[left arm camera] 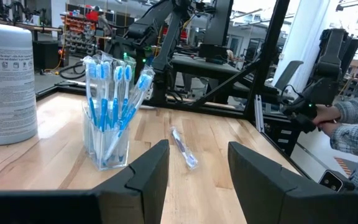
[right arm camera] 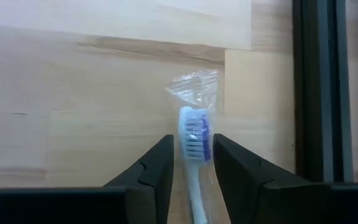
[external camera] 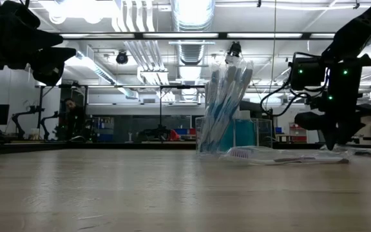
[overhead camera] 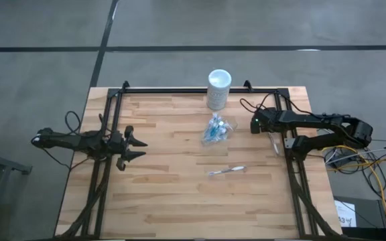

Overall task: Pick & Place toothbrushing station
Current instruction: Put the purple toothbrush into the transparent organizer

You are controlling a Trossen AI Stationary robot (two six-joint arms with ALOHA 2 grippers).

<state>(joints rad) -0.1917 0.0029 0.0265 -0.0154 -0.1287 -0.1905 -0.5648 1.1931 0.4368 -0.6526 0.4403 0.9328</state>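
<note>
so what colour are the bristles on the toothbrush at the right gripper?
Blue-purple and white bristles, clearest in the right wrist view.

Cup (overhead camera: 216, 130) stands before the cylinder (overhead camera: 218, 88); a loose toothbrush (overhead camera: 226, 171) lies nearer.

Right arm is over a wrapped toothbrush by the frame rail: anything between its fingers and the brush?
Nothing visible. The right gripper has its dark fingers straddling the plastic-wrapped blue-and-white toothbrush, which lies flat on the wooden table beside the black frame rail. Whether the fingers touch it cannot be told.
</note>
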